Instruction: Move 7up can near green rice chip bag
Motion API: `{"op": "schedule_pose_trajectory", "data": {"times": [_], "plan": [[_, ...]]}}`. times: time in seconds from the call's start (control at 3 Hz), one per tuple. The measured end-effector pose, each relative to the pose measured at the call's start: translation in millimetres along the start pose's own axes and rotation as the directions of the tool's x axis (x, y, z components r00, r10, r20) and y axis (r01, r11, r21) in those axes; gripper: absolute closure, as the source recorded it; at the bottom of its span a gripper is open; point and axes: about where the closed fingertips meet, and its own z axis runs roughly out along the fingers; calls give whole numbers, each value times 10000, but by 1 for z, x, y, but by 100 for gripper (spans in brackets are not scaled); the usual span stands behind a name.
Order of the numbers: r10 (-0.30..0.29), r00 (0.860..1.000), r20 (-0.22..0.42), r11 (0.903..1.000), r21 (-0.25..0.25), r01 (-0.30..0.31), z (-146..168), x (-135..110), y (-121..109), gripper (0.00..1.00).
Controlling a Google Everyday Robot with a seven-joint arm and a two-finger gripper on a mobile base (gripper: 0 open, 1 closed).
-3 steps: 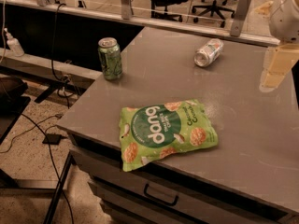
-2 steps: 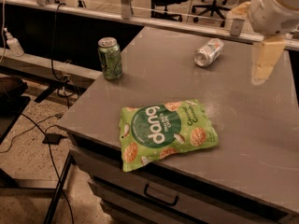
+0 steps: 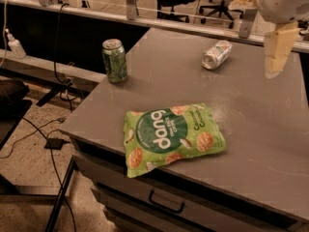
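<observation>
Two cans [image 3: 216, 54] [image 3: 114, 60], one bag [image 3: 171, 137]

Cream hand [image 3: 275, 57] above grey table [image 3: 270, 129]

The gripper [image 3: 276, 57] hangs at upper right over the table [image 3: 260, 115]. Open tabletop lies between it and the lying 7up can [image 3: 216, 54], upper centre. The green rice chip bag [image 3: 171, 137] fills lower centre; a green can [image 3: 114, 60] stands upper left.

Shiny silver-white aluminium 7up can [image 3: 216, 54] on matt, smooth grey table [image 3: 270, 129]; crinkled, faintly glossy light-green plastic rice chip bag [image 3: 171, 137] at table's front; matt cream plastic-looking gripper [image 3: 273, 64] above table's far-right.
</observation>
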Motion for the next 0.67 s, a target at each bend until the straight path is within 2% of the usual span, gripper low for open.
{"op": "schedule_pose_trajectory", "data": {"times": [0.33,0.67], "plan": [[-670,9966,-477,9973,257,683,5,10,-11,0],[-2033,9714,-1225,9760,539,2111,11,39,-35,0]]}}
